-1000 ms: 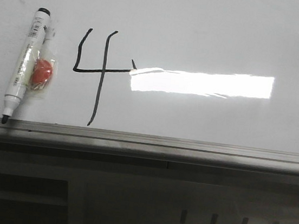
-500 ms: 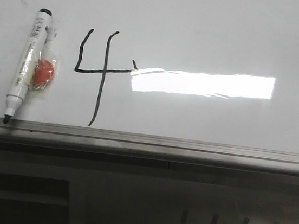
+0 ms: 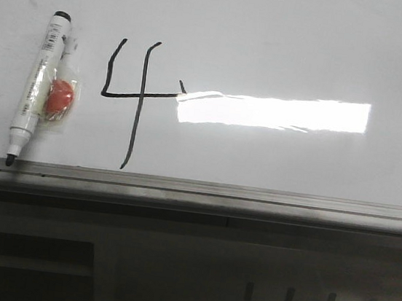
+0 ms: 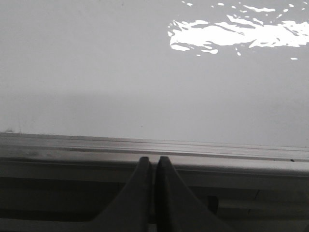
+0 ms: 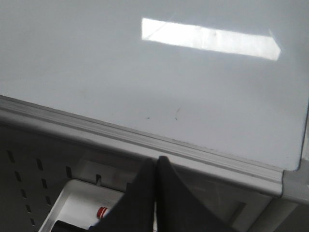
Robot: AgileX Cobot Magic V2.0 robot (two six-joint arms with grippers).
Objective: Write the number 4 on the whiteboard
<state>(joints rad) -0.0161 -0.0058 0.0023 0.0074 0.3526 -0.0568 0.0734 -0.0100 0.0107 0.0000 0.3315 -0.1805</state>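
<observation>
You're facing a glossy whiteboard (image 3: 288,36) w/ a bright strip of light reflection (image 3: 273,112) and a grey metal rail (image 3: 196,188) along its bottom edge. The number 4 (image 3: 130,98) is drawn in thin black strokes, its crossbar running into the reflection's end. A white marker (image 3: 35,82) leans tilted on the board just beside the 4, tip touching the rail, w/ a small orange-red thing in clear wrap (image 3: 59,98) against it. Your left gripper (image 4: 151,162) sits by the rail, fingers pressed together, nothing between. Your right gripper (image 5: 156,162) likewise closed, empty, near the board's corner (image 5: 292,176); a white tray (image 5: 79,205) lies beneath it.
</observation>
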